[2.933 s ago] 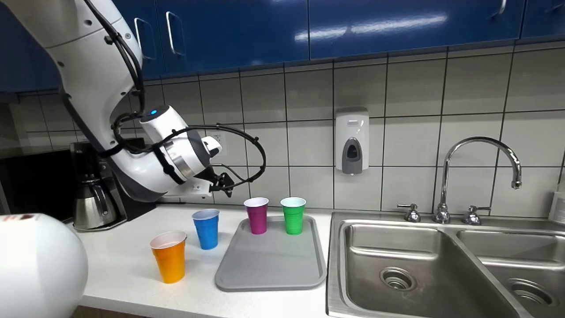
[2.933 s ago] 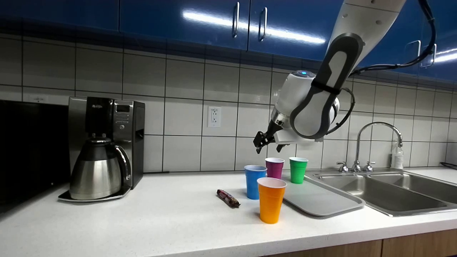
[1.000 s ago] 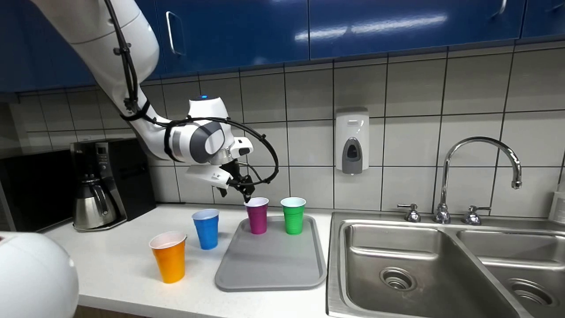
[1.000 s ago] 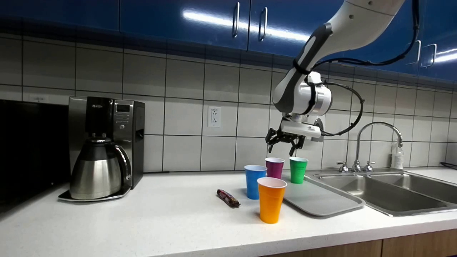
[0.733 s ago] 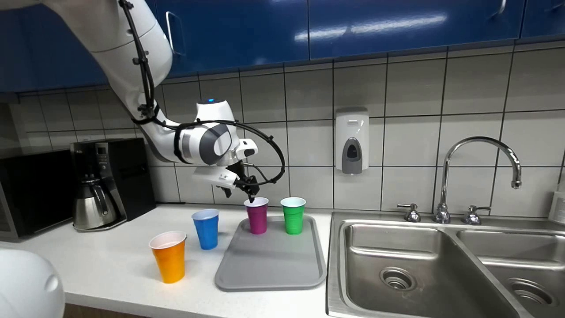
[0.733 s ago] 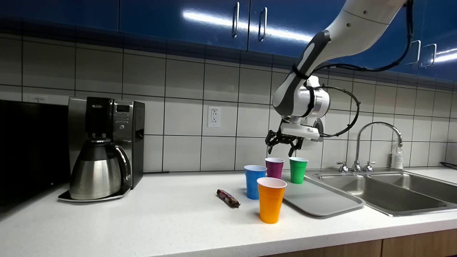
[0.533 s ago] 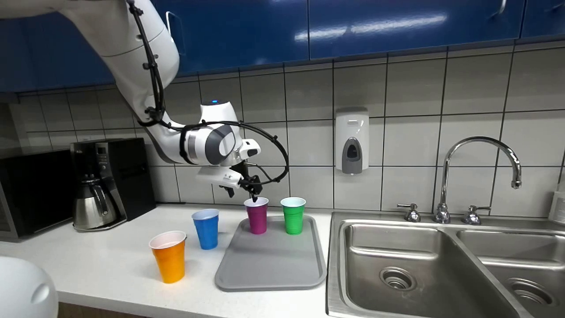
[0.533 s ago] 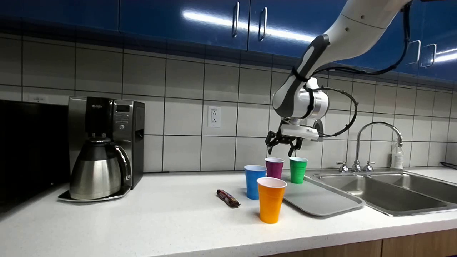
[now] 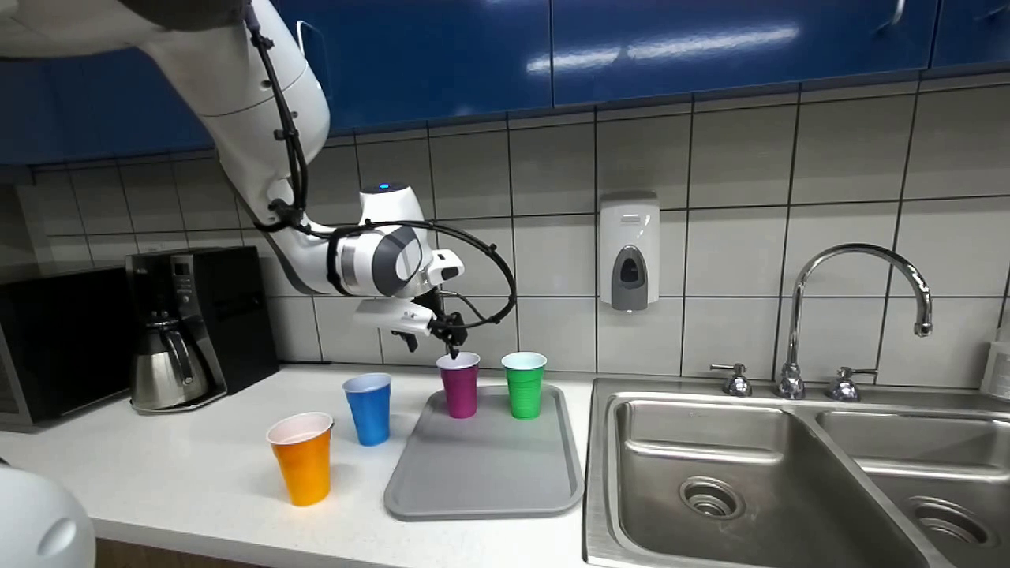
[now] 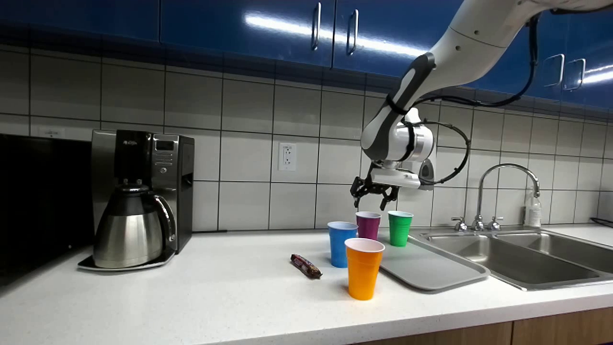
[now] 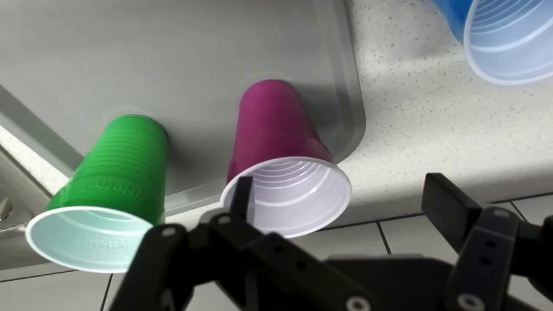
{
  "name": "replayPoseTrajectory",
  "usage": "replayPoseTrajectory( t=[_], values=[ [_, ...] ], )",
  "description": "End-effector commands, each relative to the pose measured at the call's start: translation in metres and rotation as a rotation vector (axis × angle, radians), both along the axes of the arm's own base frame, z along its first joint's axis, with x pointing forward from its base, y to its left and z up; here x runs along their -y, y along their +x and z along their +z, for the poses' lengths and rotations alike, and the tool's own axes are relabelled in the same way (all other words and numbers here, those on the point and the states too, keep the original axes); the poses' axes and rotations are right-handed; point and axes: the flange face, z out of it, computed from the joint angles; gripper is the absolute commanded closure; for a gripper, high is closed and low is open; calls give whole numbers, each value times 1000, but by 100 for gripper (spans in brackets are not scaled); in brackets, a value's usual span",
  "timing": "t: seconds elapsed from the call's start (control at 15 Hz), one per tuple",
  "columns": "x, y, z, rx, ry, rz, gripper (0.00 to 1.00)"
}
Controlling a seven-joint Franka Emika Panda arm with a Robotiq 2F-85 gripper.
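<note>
Claw (image 9: 433,349), in an exterior view: hangs spread, tips down, close to rim height of the magenta cup (image 9: 461,394); overlaps that rim with one tip; cannot tell from here whether touching.
Magenta cup, same view: stands upright on the gray tray (image 9: 485,473), at its far end, below the claw and toward the green cup (image 9: 524,390).
Green cup, same view: stands upright on the same tray, just beside the magenta cup.
Blue cup (image 9: 369,414), same view: stands upright on the white counter (image 9: 197,461), near the tray.
Orange cup (image 9: 306,469), same view: stands upright on the counter, farther from the claw than the blue cup.
Sink (image 9: 601,473), same view: set into the counter, just beside the tray.
Claw (image 10: 369,205), in an exterior view: spread, just above the magenta cup; one tip above the rim's edge, one above the space between magenta and green cups.
Magenta cup (image 10: 368,226), same view: sits below the claw, partly hidden behind the orange cup.
Wrapped bar (image 10: 306,266), same view: lies on the counter near the blue cup.
Claw (image 11: 339,190), wrist view: spread wide, entering from the bottom edge.
Magenta cup (image 11: 276,125), wrist view: lies off-centre between the fingers, crossed at the rim by the finger at left, apart from the finger at right.
Green cup (image 11: 121,168), wrist view: lies outside the claw, partly covered by it.
Blue cup (image 11: 458,19), wrist view: cut off at upper right, well apart from the claw.
</note>
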Motion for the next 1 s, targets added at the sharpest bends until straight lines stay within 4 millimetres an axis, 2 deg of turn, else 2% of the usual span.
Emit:
replayPoseTrajectory(
  t=[0.0,0.93],
  values=[
    [-2,16,0,3,-10,-3,0],
    [-15,57,-35,-30,-41,-32,0]
  ],
)
